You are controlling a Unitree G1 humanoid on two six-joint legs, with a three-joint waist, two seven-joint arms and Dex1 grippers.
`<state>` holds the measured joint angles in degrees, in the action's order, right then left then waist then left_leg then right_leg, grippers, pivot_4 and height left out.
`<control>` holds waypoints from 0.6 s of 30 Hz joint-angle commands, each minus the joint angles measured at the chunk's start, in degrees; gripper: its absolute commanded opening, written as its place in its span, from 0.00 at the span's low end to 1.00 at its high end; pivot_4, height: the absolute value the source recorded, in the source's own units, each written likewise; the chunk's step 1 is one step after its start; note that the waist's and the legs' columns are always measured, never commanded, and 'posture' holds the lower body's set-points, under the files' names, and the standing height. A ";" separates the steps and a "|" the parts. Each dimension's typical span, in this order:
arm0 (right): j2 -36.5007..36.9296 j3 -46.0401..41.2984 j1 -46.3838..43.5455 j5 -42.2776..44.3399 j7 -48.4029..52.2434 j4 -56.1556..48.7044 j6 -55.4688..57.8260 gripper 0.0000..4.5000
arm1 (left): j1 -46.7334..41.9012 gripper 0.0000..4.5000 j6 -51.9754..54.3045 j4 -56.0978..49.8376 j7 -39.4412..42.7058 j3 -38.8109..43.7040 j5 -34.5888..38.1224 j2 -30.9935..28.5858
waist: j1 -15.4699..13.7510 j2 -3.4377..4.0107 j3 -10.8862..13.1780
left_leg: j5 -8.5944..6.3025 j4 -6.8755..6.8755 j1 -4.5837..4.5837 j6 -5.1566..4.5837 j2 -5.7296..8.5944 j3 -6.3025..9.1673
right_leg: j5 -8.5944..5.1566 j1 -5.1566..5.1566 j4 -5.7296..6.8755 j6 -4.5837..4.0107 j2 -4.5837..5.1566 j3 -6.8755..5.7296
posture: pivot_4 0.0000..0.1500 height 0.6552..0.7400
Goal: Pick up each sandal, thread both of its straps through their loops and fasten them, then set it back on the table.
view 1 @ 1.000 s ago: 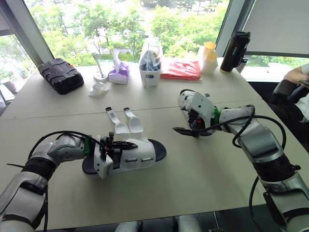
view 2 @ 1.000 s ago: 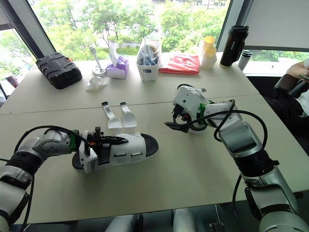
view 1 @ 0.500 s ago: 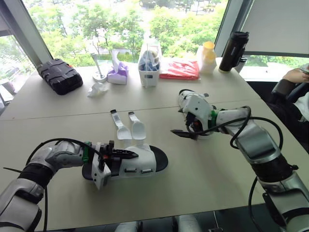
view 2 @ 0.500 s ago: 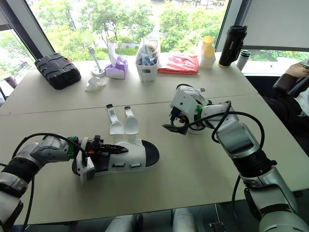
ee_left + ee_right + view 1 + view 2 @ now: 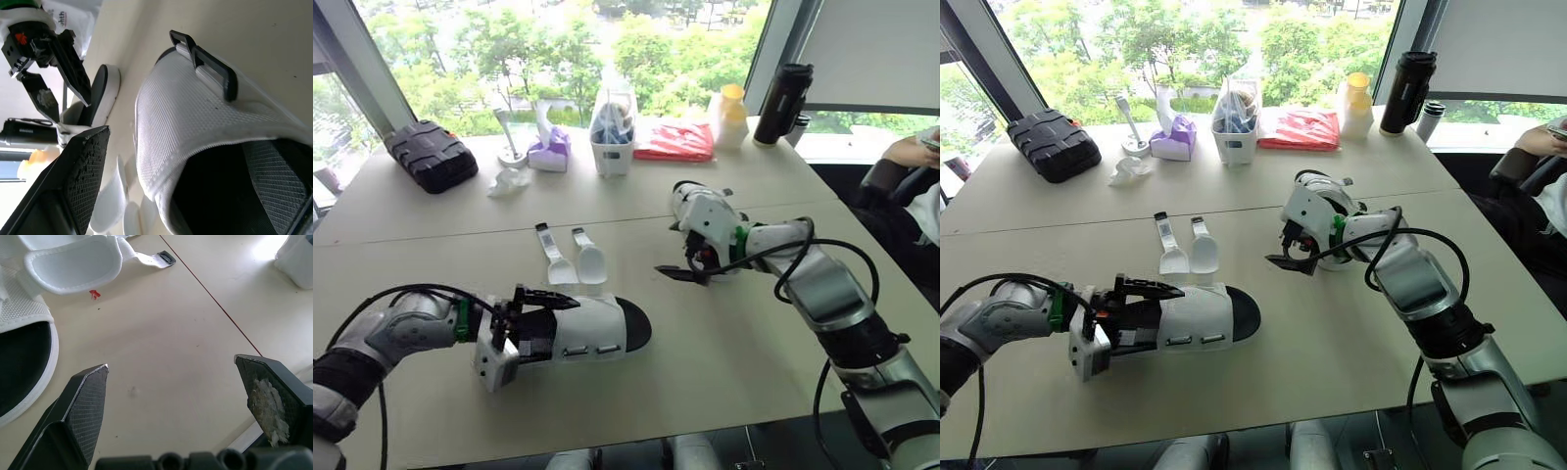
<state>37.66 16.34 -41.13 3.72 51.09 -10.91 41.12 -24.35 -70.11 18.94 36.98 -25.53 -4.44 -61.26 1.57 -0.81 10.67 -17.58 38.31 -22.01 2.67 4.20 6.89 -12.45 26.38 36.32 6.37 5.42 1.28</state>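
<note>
Straddles the white sandal's [image 5: 592, 328] heel-end wall with the left gripper [image 5: 543, 318] spread, near left on the table [image 5: 724, 362]; straps [image 5: 576, 262] flat, unfastened, just beyond. Holds the right gripper [image 5: 687, 266] spread wide above bare table, beside the second sandal [image 5: 100, 95].

Right gripper [image 5: 171, 364] spread wide above the table [image 5: 195, 323]
Its two black fingers [image 5: 85, 401] stand far apart, one tip carrying white fluff [image 5: 266, 404]. Past them lies a white sandal [image 5: 22, 357] with a black footbed, its loose strap [image 5: 73, 262] unfastened beside a small red mark [image 5: 94, 294]; a thin seam [image 5: 210, 298] crosses the tabletop.
</note>
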 commanded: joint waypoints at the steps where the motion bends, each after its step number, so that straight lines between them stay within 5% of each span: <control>1: -0.06 -0.27 -1.48 -0.14 0.37 -0.30 -1.92 1.00 | 4.94 0.99 5.29 -3.09 3.98 2.48 10.42 -6.37 | 0.42 0.00 0.00 | -0.09 0.00 0.00 -0.16 -0.02 0.00 | 0.00 0.00 0.01 0.00 0.00 0.00 | 1.00 1.00; 8: 0.65 -0.67 0.89 -0.31 1.52 -0.26 -9.23 1.00 | 18.23 0.99 35.01 -15.70 16.12 8.80 35.00 -15.53 | 0.95 0.03 0.02 | -0.18 0.00 0.08 -0.32 -0.08 -0.01 | -0.01 -0.07 0.05 0.00 0.01 0.04 | 1.00 1.00; 10: 1.33 -1.42 3.37 1.99 4.25 -2.77 -12.19 1.00 | 22.71 0.99 48.65 -18.75 17.61 14.25 47.40 -16.90 | 0.96 0.03 0.02 | -0.18 0.00 0.14 -0.33 -0.08 -0.03 | -0.01 -0.14 0.04 0.00 -0.02 0.03 | 1.00 1.00; 15: 1.86 -2.20 7.23 5.18 8.25 -4.39 -15.97 1.00 | 27.61 0.99 74.17 -22.35 20.02 25.67 64.62 -14.81 | 1.01 0.04 0.04 | -0.20 0.00 0.32 -0.35 -0.10 -0.07 | -0.01 -0.29 0.07 0.00 -0.09 0.05 | 1.00 1.00; 18: 1.75 -1.57 9.31 6.21 10.69 -4.00 -19.82 1.00 | 28.82 0.99 82.42 -24.28 19.36 29.71 67.16 -10.66 | 0.98 0.06 0.05 | -0.24 -0.08 0.83 -0.42 -0.14 -0.07 | -0.02 -0.86 -0.06 0.00 -0.17 0.04 | 1.00 1.00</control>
<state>39.40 15.44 -32.17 8.28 60.28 -13.30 23.84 4.08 8.53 -3.80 56.58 1.72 60.40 -73.36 2.54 -0.75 10.72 -17.85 38.21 -21.00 2.21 4.04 6.82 -12.47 25.35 36.20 6.37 5.24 1.33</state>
